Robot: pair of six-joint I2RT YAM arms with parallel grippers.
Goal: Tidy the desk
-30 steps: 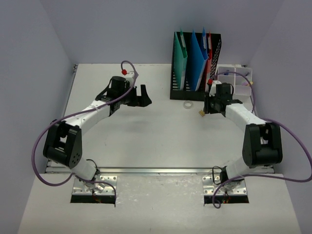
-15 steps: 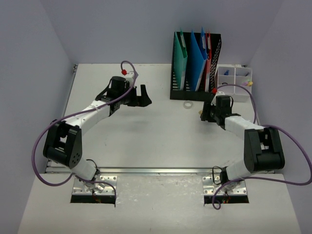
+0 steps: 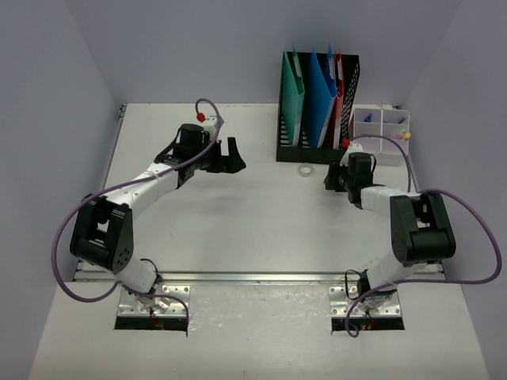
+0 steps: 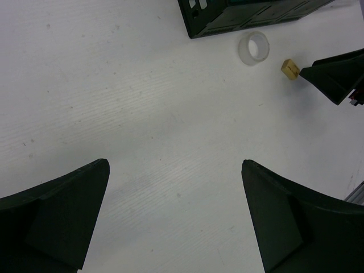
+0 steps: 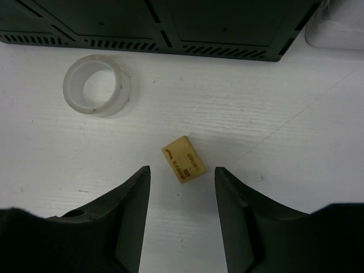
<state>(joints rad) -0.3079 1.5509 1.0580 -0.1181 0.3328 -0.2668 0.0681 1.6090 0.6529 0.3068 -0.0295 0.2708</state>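
Note:
The white desk point(image 3: 238, 229) holds a small yellow eraser point(image 5: 183, 158) and a clear tape ring point(image 3: 303, 169), both in front of the black mesh file holder point(image 3: 317, 103). My right gripper point(image 5: 182, 169) is open and low over the desk, with the eraser lying flat just ahead of its fingertips, touching neither. In the top view the right gripper point(image 3: 331, 180) hides the eraser. My left gripper point(image 3: 231, 156) is open and empty above bare desk at the back left. Its wrist view shows the left gripper point(image 4: 174, 164), the tape ring point(image 4: 253, 48) and the eraser point(image 4: 290, 69).
The file holder with teal, blue and red folders stands at the back right, and its base shows in the right wrist view point(image 5: 170, 25). A clear compartment box point(image 3: 382, 134) sits to its right. A metal rail point(image 3: 253, 277) runs along the front edge. The tape ring point(image 5: 96, 85) lies left of the eraser.
The right arm folded and brought its open gripper down over the eraser, which showed beside it before. The left arm has not moved.

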